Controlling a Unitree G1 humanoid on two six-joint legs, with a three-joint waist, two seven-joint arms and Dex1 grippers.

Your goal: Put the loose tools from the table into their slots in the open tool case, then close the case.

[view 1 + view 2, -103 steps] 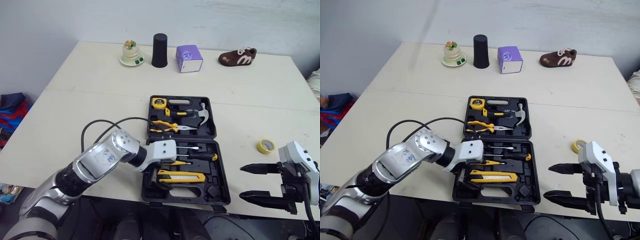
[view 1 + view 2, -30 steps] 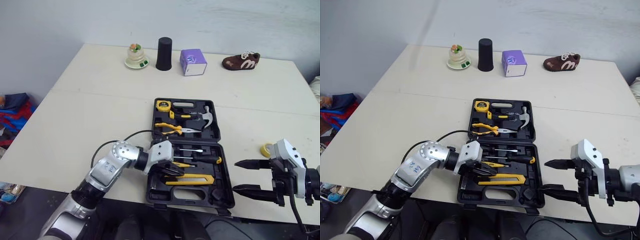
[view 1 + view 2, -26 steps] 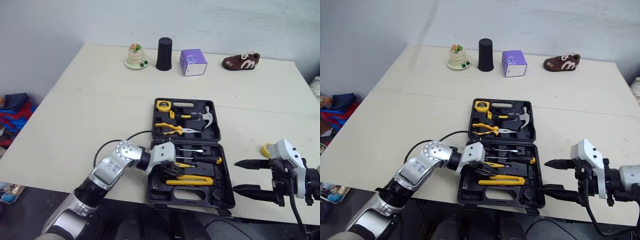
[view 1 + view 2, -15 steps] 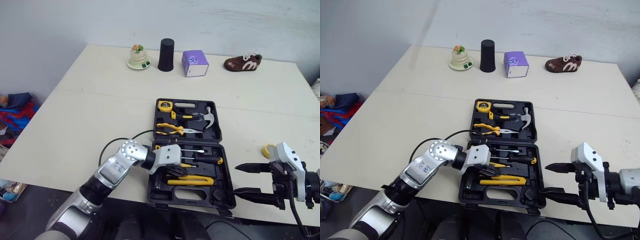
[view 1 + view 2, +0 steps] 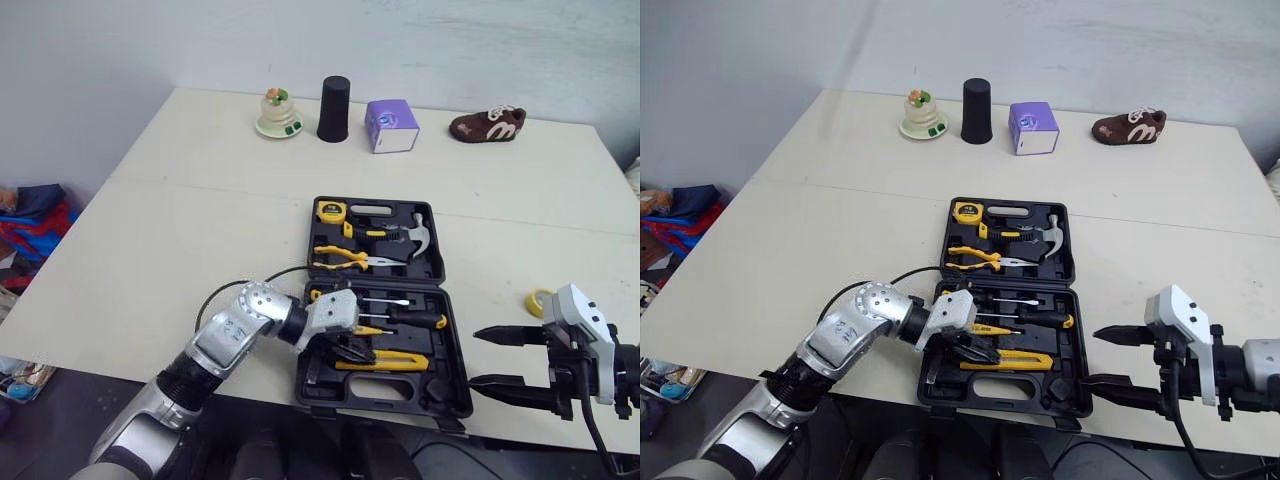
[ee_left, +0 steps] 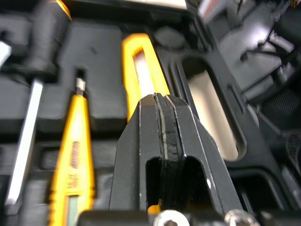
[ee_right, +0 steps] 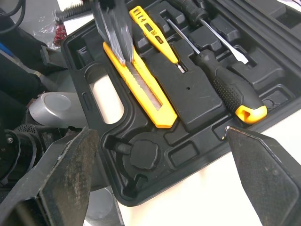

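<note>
My left fingers (image 6: 146,122) are pressing together, with the tips pointing at the yellow utility knife (image 5: 380,361). It is lying in its slot in the near half of the open tool case (image 5: 445,350), lower centre of the frame. My right fingers (image 5: 510,336) are hovering spread wide at the lower right, beside the case. A yellow tape roll (image 5: 538,301) is lying loose on the tabletop (image 5: 200,200) near them.

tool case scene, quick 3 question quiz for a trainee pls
1. True or false: the tool case is shut.
2. What lies loose on the table to the right of the case? A) yellow tape roll B) a wrench C) a drill
3. Fill in: the ___ gripper hangs over the utility knife.
Key: 1 false; 2 A; 3 left gripper.
</note>
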